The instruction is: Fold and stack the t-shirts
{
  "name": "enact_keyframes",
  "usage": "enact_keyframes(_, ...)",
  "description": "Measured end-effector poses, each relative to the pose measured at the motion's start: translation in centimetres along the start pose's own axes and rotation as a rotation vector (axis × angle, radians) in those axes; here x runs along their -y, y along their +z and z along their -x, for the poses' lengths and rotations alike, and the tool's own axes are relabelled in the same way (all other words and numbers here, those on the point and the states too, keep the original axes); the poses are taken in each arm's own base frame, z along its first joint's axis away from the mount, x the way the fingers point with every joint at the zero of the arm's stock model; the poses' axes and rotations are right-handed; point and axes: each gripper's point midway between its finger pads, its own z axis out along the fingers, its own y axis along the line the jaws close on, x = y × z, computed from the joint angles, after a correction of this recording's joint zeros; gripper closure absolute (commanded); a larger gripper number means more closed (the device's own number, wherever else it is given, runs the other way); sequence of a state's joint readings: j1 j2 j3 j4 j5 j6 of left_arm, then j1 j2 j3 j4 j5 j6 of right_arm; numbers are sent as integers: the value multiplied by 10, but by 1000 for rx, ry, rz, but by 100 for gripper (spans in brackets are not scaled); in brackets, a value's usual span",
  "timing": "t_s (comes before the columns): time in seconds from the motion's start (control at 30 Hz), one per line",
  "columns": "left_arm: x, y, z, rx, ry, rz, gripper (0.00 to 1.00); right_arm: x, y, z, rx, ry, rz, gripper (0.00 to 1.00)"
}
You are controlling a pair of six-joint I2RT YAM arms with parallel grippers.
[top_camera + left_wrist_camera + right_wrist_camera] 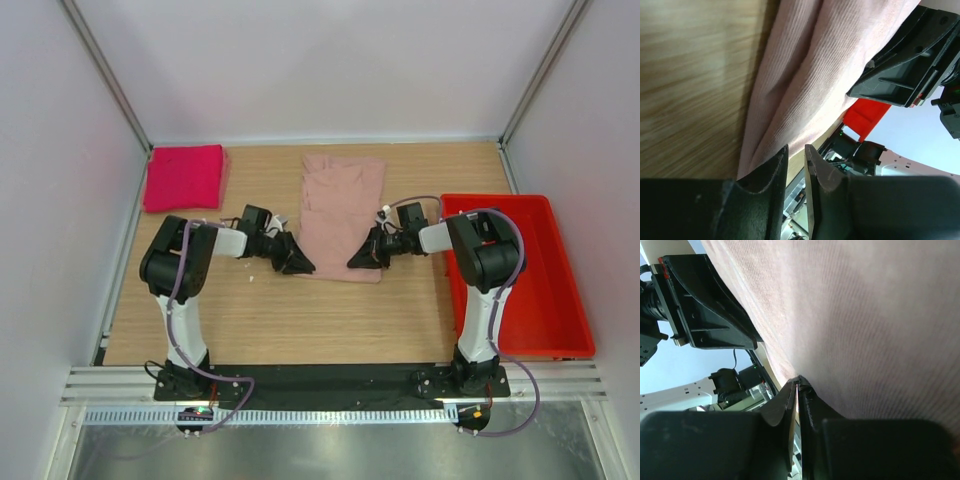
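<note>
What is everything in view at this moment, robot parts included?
pale pink t-shirt: one, dusty pink, centre of the table, partly folded
magenta t-shirt: one, bright magenta, folded, far-left corner
plastic bin: one, red, right side of the table
table: one, light wood
left gripper: one, black, at the pale shirt's near-left edge, jaws slightly apart
right gripper: one, black, closed on the pale shirt's near-right edge
</note>
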State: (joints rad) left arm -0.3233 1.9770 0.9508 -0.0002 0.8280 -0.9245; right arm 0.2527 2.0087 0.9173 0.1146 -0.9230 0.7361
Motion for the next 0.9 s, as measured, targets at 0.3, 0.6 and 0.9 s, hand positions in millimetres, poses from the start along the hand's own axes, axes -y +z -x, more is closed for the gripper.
enact_keyframes(0.3,-16,-15,-35,1,-73,34,75,8,-7,-19,-53,-19,-36,85)
enact_keyframes(0.6,-41,-26,-97,-21,-107,117,73,16,-18,-53,-94,-4,-68,84)
enact_keyframes(0.9,-8,-53,-105,75,-3,129,54,11,-31,-50,-71,-19,-193,77)
